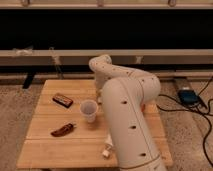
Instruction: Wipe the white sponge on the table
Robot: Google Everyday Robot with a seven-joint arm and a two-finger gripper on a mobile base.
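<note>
The tool is hidden behind the robot's own white arm, over the right half of the surface, its fingers together. The white sponge is out of sight behind that arm too. A translucent cup stands mid-surface, just left of the arm. A white tube lies near the front edge.

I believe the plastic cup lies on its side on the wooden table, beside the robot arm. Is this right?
No. The camera view shows the plastic cup standing upright on the wooden table, beside the robot arm. The claw is hidden behind the arm.
</note>
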